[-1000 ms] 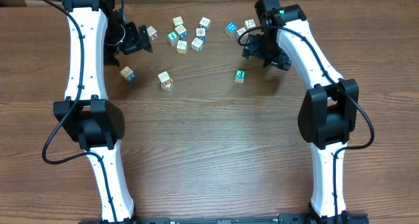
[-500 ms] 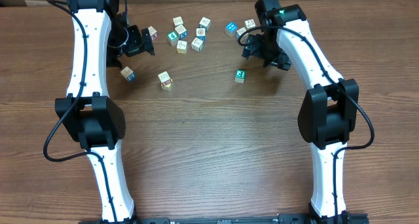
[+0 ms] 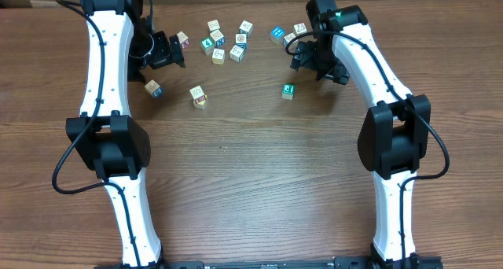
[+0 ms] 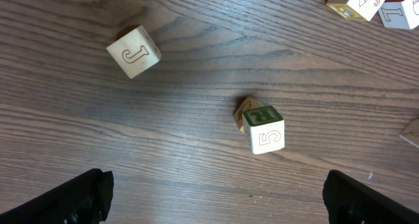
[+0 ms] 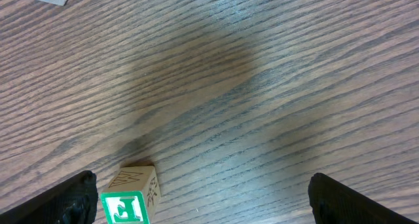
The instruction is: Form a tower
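**Both grippers open above scattered cubes; tower not yet built**

Overhead view, read from left to right. The left gripper (image 3: 174, 50) is held above the far left part of the tabletop (image 3: 251, 182). Its jaws are spread wide and hold nothing; in the left wrist view only the two dark fingertips (image 4: 72, 201) show, one at each lower corner, with bare wood between them. A single cube (image 3: 182, 39) lies just beside this gripper. Nearer the robot lies the J cube (image 3: 152, 88), apart from the rest.

To its right is the 5 cube (image 3: 199, 96), with a green face beside the numeral. A second cube (image 4: 243, 110) shows partly against it, and it cannot be told whether this one is under it or behind it.

At far centre is a loose cluster of cubes (image 3: 224, 39), lying singly on the wood. Right of the cluster is a small group of three (image 3: 288, 35), one of them blue-faced. The green E cube (image 3: 288, 90) lies alone, nearer the robot.

The right gripper (image 3: 301, 58) is held just beside the group of three. Its jaws are fully apart and empty. In the right wrist view the green E cube lies close to one fingertip.

The tower has no column standing: its cubes are spread across the far half of the tabletop.
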`<state>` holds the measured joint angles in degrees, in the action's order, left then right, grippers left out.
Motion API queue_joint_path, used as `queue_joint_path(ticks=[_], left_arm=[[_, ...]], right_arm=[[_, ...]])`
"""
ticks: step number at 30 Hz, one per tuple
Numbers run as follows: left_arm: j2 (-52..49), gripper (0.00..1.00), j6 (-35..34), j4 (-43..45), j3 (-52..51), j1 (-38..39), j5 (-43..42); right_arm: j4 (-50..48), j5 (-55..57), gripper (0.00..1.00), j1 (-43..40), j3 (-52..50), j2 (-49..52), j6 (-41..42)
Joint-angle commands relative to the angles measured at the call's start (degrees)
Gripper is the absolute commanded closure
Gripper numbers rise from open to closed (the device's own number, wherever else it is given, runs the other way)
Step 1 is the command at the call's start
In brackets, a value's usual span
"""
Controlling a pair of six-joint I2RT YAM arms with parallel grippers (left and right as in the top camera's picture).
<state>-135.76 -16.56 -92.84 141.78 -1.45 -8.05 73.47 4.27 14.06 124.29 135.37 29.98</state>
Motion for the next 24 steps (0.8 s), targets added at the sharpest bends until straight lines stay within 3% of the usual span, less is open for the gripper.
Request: queue_joint_path(ticks=[1, 20, 24], left_arm=[[1.14, 0.01, -0.42, -0.31, -0.31, 1.27, 1.01], [1.07, 0.00, -1.84, 0.39, -2.12, 8.74, 4.28], [1.07, 0.00, -5.20, 2.16, -5.68, 9.55, 6.25]], right_arm=[[-0.17, -0.11, 0.00, 0.26, -0.22, -2.45, 0.00], [-0.17, -0.11, 0.00, 0.26, -0.22, -2.45, 0.00], [-0.17, -0.11, 0.00, 0.26, -0.22, -2.45, 0.00]])
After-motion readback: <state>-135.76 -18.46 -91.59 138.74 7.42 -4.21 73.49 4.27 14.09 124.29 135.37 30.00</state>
